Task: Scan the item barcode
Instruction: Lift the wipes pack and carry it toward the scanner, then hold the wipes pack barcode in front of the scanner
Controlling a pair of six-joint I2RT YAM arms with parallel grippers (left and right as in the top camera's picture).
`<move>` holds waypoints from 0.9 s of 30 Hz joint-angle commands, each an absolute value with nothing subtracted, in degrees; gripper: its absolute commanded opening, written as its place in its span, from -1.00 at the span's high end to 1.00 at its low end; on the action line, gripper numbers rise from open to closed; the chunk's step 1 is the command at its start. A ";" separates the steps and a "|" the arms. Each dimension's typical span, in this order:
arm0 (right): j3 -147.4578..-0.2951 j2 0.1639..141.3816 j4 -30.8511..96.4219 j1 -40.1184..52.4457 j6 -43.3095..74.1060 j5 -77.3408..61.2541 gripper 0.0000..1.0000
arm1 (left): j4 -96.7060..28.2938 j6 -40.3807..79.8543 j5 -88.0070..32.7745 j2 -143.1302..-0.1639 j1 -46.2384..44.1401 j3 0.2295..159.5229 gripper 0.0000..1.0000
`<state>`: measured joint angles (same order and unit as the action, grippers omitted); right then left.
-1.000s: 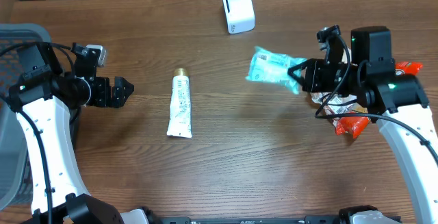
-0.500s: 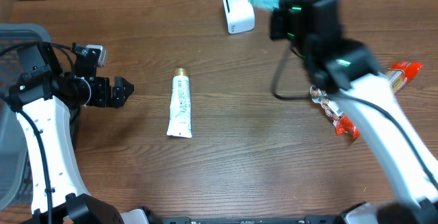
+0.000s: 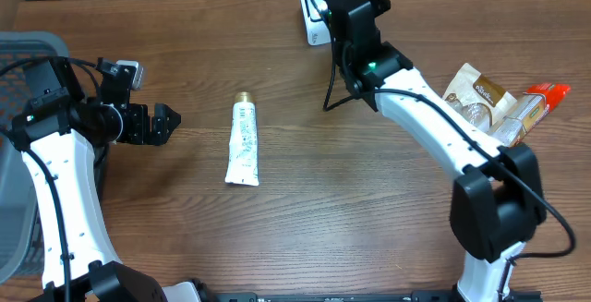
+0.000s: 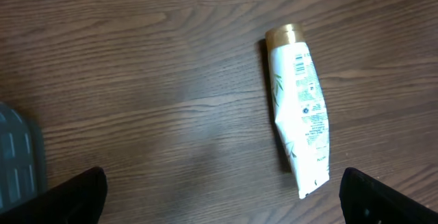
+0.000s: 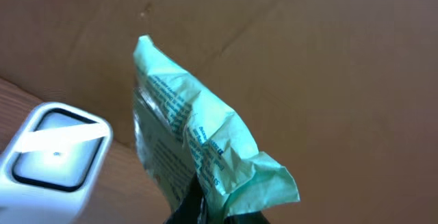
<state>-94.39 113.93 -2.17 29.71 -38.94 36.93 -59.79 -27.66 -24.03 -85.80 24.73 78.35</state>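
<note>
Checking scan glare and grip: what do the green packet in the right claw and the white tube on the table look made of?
The green packet looks like thin plastic film: sharp crinkles, faint sheen. The white tube looks like soft plastic or laminate, satin finish, with a flattened, crimped tail; its cap is metallic gold, likely coated plastic.

Left tool [image 3: 166, 119] gapes wide; right tool [image 5: 202, 209], stretched far forward, seems clamped.

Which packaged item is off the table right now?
The pale green crinkled plastic packet, pinched in the right gripper near the white scanner. The white gold-capped tube, brown pouch and orange pack lie on the wooden table.
</note>
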 commanded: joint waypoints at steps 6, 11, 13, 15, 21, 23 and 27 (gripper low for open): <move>-95.29 121.62 -14.46 29.89 -62.48 36.32 0.93 | -59.72 -28.71 -24.88 -86.15 24.25 78.37 -0.99; -95.29 125.99 -23.24 29.21 -69.63 33.23 0.92 | -59.72 -28.71 -24.88 -86.15 24.25 78.37 -1.00; -95.29 127.76 -27.46 28.93 -73.54 32.29 0.93 | -59.72 -28.71 -24.88 -86.15 24.25 78.37 -0.99; -95.29 129.19 -30.24 28.77 -75.70 31.94 0.93 | -59.72 -28.71 -24.88 -86.15 24.25 78.37 -0.99; -95.26 132.11 -31.05 28.51 -78.74 31.29 0.92 | -59.72 -28.71 -24.88 -86.15 24.25 78.37 -0.99; -95.29 132.73 -30.74 28.29 -79.42 30.96 0.93 | -59.70 -28.71 -24.88 -86.15 24.25 78.37 -0.99; -95.29 132.90 -30.79 27.70 -80.05 30.35 0.93 | -59.72 -28.71 -24.88 -86.15 24.25 78.37 -0.99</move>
